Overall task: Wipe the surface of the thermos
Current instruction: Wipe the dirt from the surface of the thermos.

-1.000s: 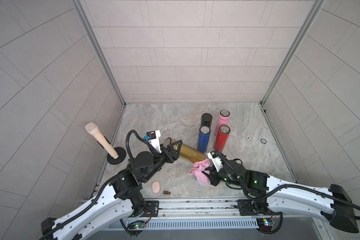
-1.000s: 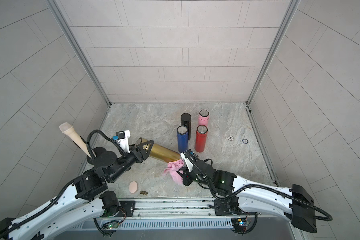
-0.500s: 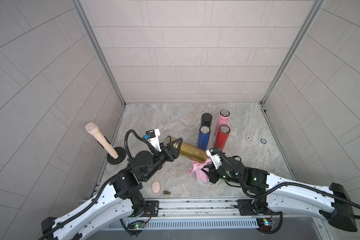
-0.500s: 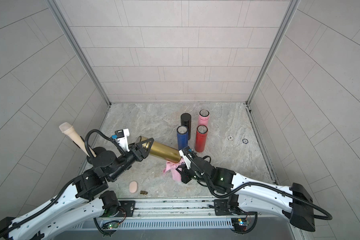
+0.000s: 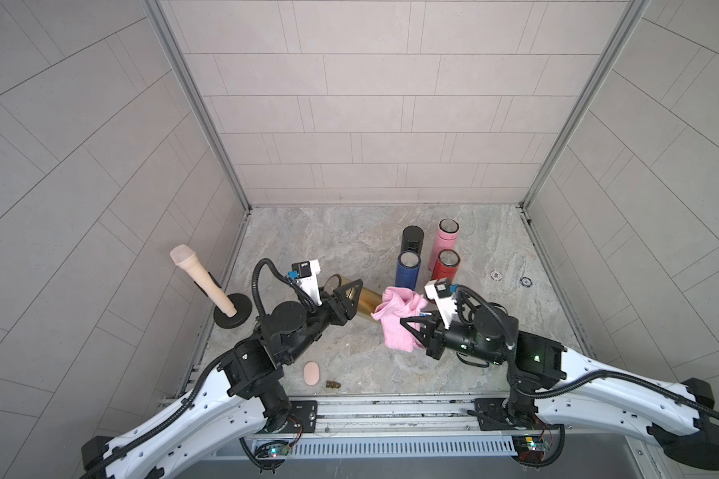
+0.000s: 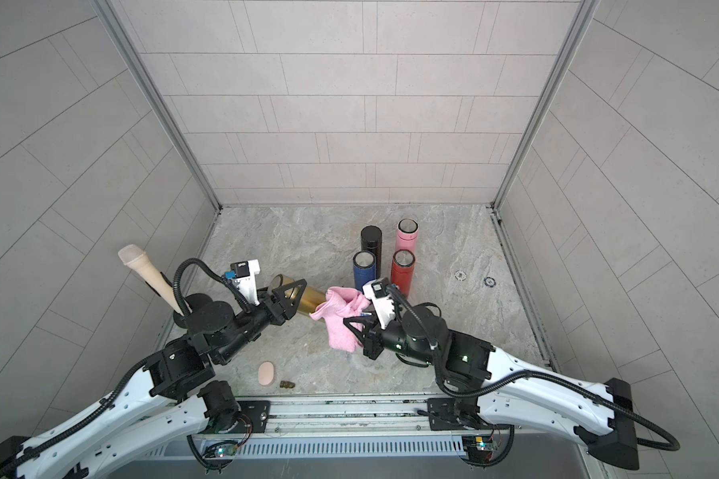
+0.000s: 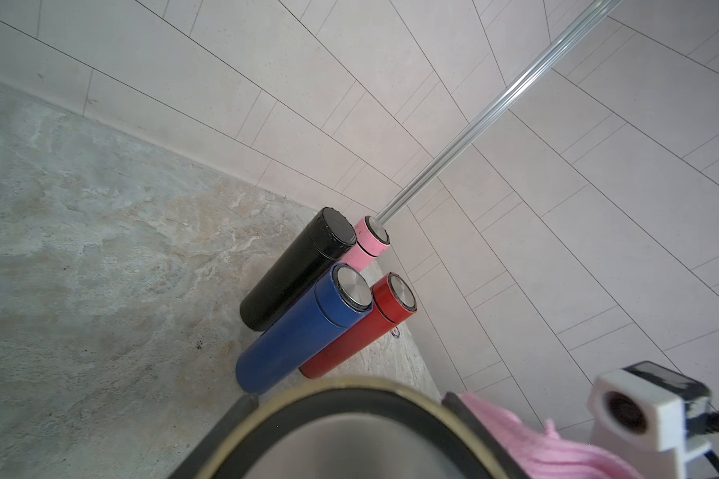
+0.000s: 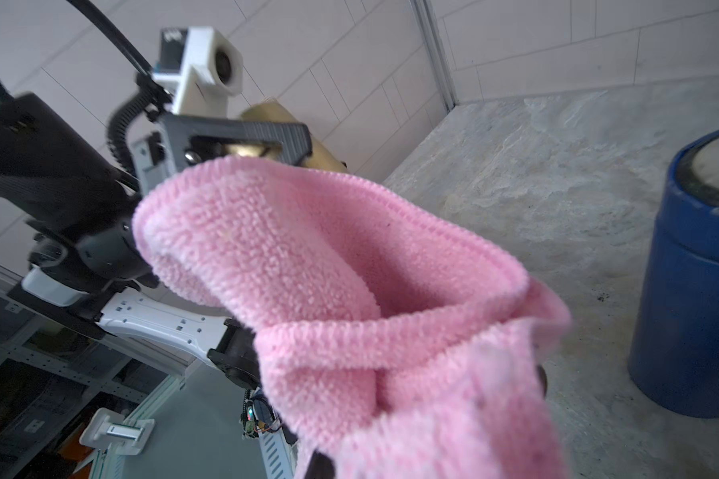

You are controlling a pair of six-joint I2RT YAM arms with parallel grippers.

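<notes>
Marble floor [image 5: 349, 232], left pincer [image 5: 351, 299] stretched inward, clamped on gold thermos [image 5: 368, 300], right pincer [image 5: 411, 334] opposite, pinching pink cloth [image 5: 393, 327]

Tiled enclosure. The desk [image 5: 308, 232] has a marbled grey-beige, stone-look surface. Behind the desk rises a back wall [image 5: 382, 103] of pale grey rectangular tiles laid in staggered courses. A left side wall [image 5: 79, 145] and a right side wall [image 5: 661, 166] of the same tile flank the desk. Metal corner posts [image 5: 197, 103] rise from the desk's rear corners. Along the desk's front edge runs a metal rail [image 5: 391, 408], with a slotted white grille [image 5: 391, 448] below. Light is even and diffuse; shadows on the desk are soft.
</notes>
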